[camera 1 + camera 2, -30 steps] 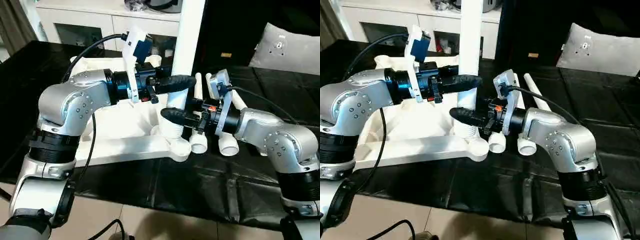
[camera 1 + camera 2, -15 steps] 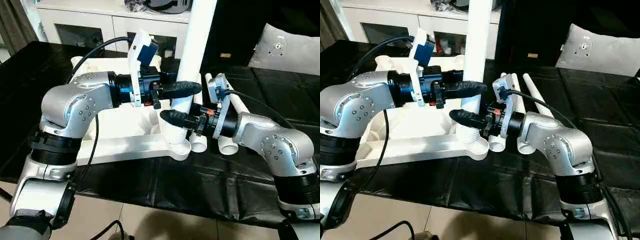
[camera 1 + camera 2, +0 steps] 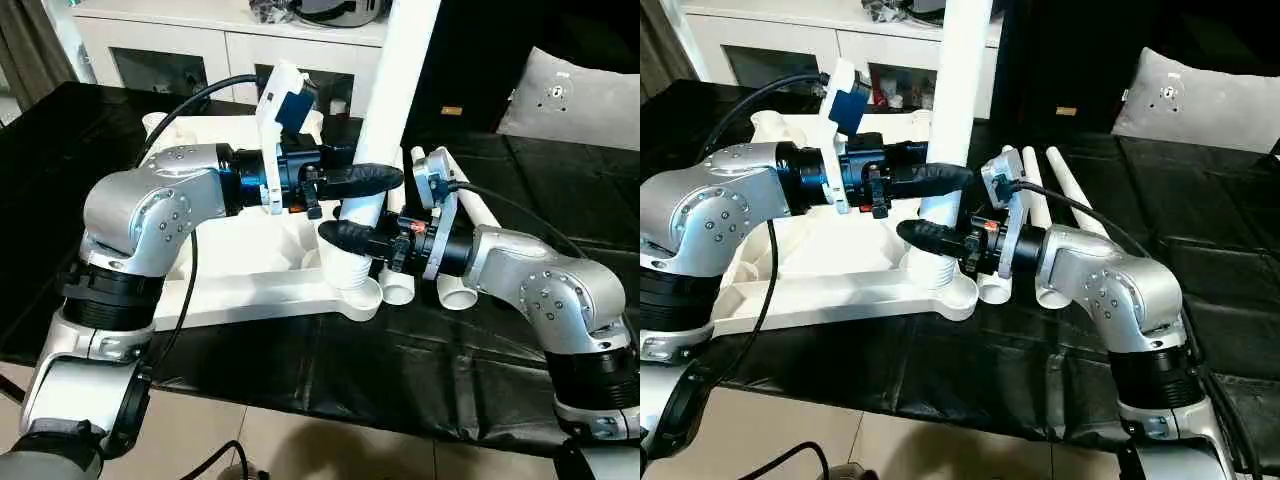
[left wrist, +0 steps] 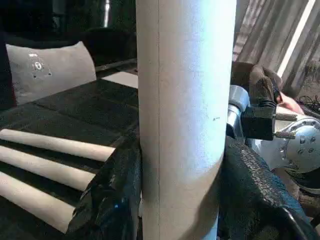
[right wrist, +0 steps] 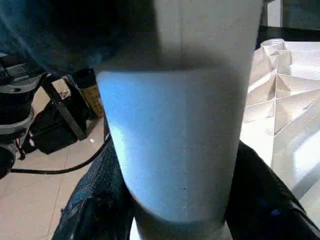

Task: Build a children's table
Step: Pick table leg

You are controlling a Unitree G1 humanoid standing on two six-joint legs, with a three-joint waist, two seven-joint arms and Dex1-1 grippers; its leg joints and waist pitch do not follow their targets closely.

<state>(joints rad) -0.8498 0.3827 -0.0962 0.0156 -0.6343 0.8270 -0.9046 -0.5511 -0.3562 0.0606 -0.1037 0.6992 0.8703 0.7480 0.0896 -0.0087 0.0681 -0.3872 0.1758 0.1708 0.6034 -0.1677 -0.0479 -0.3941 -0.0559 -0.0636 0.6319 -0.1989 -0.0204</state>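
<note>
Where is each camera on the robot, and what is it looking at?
Left and right eye views: on the head, looking down past both silver arms at the tabletop.
Left wrist view: looks along the left gripper clamped on the upright leg.
Right wrist view: looks along the right gripper, low around that leg.
Every view shares the leg.

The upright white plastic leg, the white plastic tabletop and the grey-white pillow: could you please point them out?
Upright white plastic leg point(image 3: 398, 70), left eye view, upper shaft.
White plastic tabletop point(image 3: 250, 300), left eye view, near rim.
Grey-white pillow point(image 3: 1200, 100), right eye view, middle.
</note>
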